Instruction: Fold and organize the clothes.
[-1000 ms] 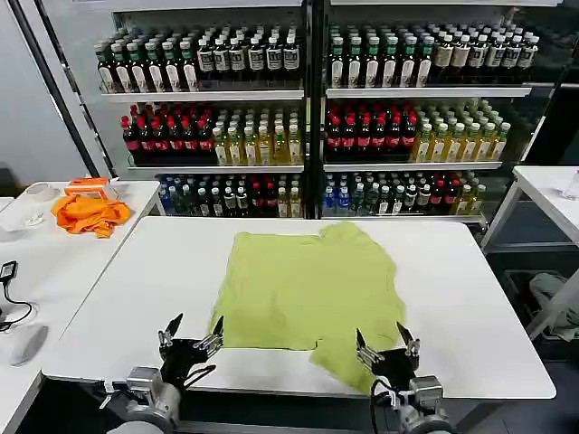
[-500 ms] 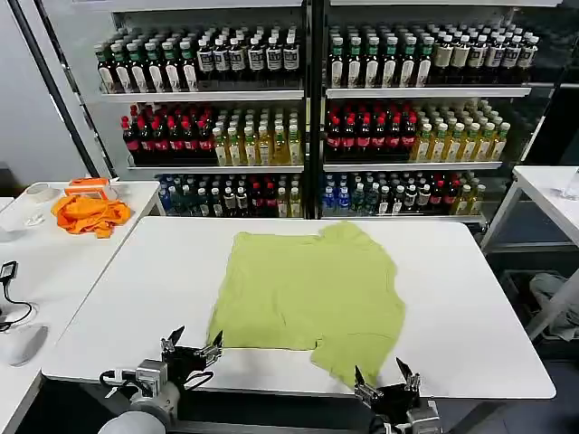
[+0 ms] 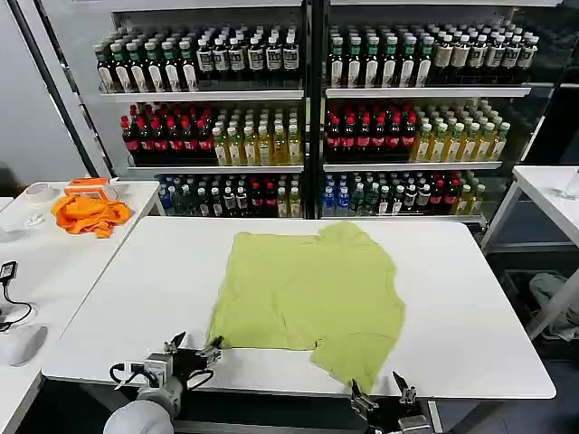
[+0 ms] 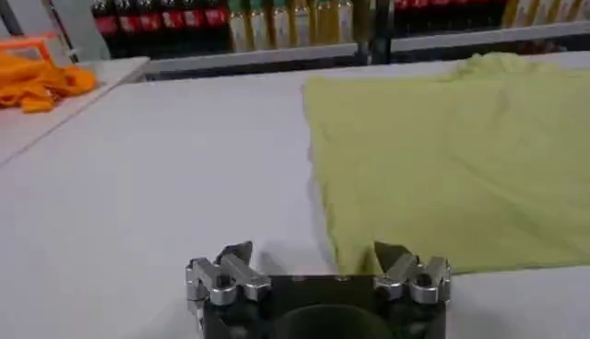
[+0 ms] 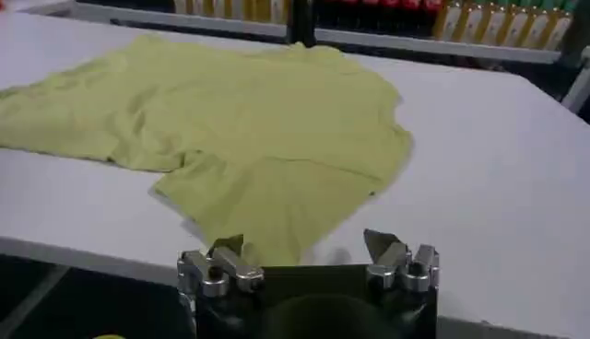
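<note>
At table's near edge, both grippers are held spread and empty: left gripper beside the T-shirt's near corner, right gripper before its protruding flap, seemingly poised for folding. Beyond, the T-shirt is spread mid-table.

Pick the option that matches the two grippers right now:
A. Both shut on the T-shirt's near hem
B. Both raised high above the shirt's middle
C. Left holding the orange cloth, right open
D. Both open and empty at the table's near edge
D: the left gripper and right gripper sit open and empty at the near edge of the table, while the T-shirt lies untouched on it.
</note>
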### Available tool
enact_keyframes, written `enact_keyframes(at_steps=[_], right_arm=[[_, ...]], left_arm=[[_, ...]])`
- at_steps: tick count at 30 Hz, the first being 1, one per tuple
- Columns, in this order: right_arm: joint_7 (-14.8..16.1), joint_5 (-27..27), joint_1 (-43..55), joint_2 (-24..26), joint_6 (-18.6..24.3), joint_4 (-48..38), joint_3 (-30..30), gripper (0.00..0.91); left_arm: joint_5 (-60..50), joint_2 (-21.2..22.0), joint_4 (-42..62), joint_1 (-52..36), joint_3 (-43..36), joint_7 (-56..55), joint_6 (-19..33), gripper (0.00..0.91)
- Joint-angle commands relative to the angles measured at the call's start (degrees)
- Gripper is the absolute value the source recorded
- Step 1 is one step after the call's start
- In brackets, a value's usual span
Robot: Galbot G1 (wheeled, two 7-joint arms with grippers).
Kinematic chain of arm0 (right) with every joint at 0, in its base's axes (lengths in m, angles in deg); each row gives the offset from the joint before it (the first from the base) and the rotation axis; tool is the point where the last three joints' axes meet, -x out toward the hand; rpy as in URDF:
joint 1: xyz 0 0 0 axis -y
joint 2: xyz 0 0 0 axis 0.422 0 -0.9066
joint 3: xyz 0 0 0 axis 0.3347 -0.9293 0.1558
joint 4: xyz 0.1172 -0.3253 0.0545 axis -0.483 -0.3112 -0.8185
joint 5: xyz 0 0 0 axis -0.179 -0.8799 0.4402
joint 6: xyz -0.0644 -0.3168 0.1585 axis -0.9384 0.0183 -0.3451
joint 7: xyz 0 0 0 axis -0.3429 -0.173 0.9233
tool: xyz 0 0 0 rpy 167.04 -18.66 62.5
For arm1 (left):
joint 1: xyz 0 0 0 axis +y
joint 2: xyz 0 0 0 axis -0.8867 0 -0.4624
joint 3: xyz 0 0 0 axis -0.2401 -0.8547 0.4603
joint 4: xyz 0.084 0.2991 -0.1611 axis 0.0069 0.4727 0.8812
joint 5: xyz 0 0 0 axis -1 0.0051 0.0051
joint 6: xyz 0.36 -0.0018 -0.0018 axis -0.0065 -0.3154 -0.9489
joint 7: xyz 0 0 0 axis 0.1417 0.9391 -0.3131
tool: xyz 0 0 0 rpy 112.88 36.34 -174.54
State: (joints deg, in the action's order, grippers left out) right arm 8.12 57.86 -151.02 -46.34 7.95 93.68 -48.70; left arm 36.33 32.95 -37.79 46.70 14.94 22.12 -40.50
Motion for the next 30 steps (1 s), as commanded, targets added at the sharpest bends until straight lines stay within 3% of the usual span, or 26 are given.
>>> enact_keyframes(at_steps=[1, 15, 30], right_arm=[[-0.3, 0.0, -0.2, -0.1, -0.2, -0.6, -0.2, 0.000], [-0.3, 0.3, -0.3, -0.4, 0.7, -0.5, -0.4, 0.000], [4.3, -3.4, -2.9, 0.7, 9.2, 3.6, 2.3, 0.000]], left_arm=[[1.1, -0.3, 1.6, -1.2, -1.2, 0.4, 0.0, 0.010], [2.0, -0.2, 0.7, 0.1, -1.1, 1.5, 0.4, 0.010], [3.4, 0.4, -8.3, 5.0, 2.1, 3.1, 2.4, 0.010]])
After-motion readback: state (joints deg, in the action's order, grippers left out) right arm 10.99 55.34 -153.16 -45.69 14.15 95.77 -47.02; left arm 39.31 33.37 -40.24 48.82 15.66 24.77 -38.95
